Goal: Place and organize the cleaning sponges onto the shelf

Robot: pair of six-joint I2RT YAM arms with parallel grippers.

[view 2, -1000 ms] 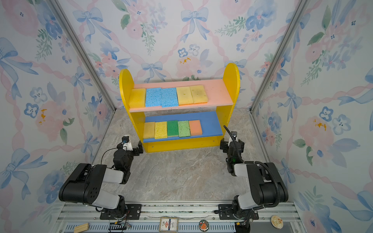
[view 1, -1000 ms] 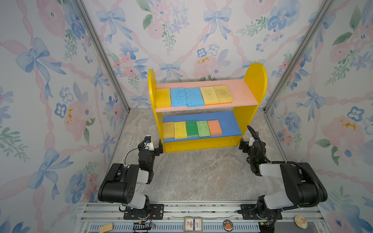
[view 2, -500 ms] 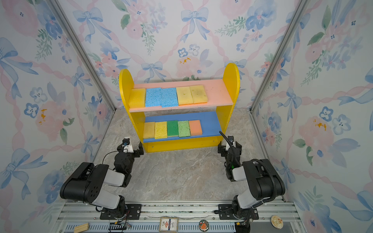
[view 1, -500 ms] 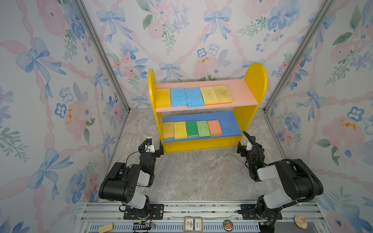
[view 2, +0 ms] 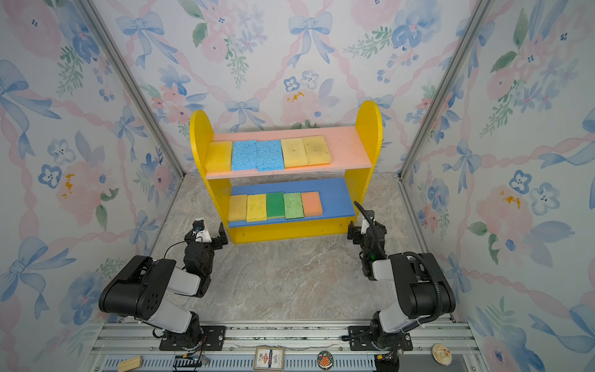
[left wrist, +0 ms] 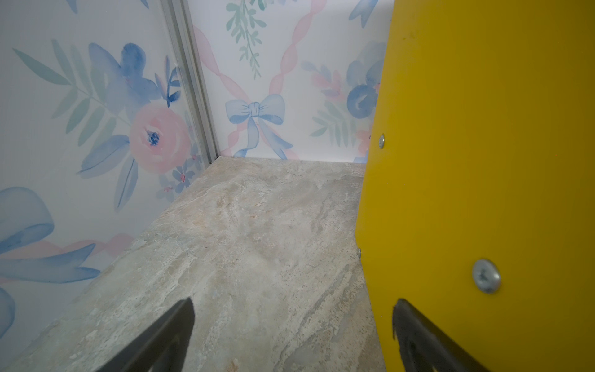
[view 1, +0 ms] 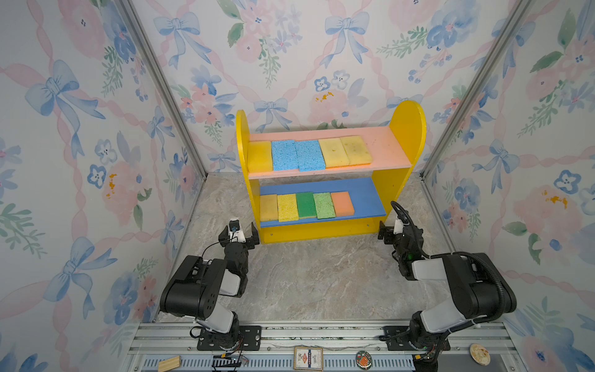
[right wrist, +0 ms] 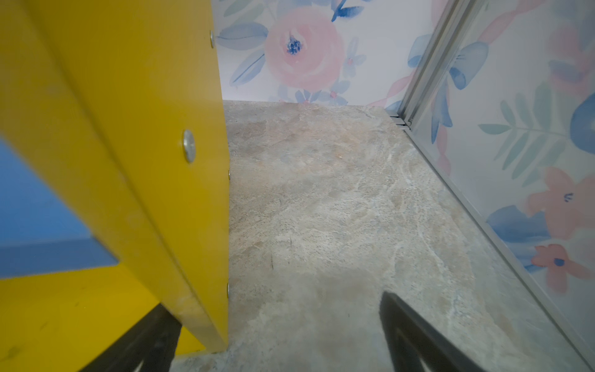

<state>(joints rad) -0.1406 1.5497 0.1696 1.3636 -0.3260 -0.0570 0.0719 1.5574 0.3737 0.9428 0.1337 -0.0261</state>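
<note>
In both top views, all ten cleaning sponges [view 1: 306, 156] lie in rows on the shelf [view 1: 409, 128], five per board, so placing looks finished. In the left wrist view, the left gripper [left wrist: 289, 338] is spread wide and empty beside the shelf's side panel. In the right wrist view, the right gripper [right wrist: 277, 338] is likewise spread and empty, so the next move is probably just pulling clear.

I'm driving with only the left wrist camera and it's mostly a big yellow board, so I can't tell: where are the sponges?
Observer: All ten cleaning sponges lie on the shelf, five on each board.
Operator: What colours are on top?
Observer: The pink upper board holds one yellow, two blue, then two pale yellow, in a row.
Operator: Is the other arm holding something?
Observer: No. The right end effector is open and empty, low at the shelf's front right corner.
</note>
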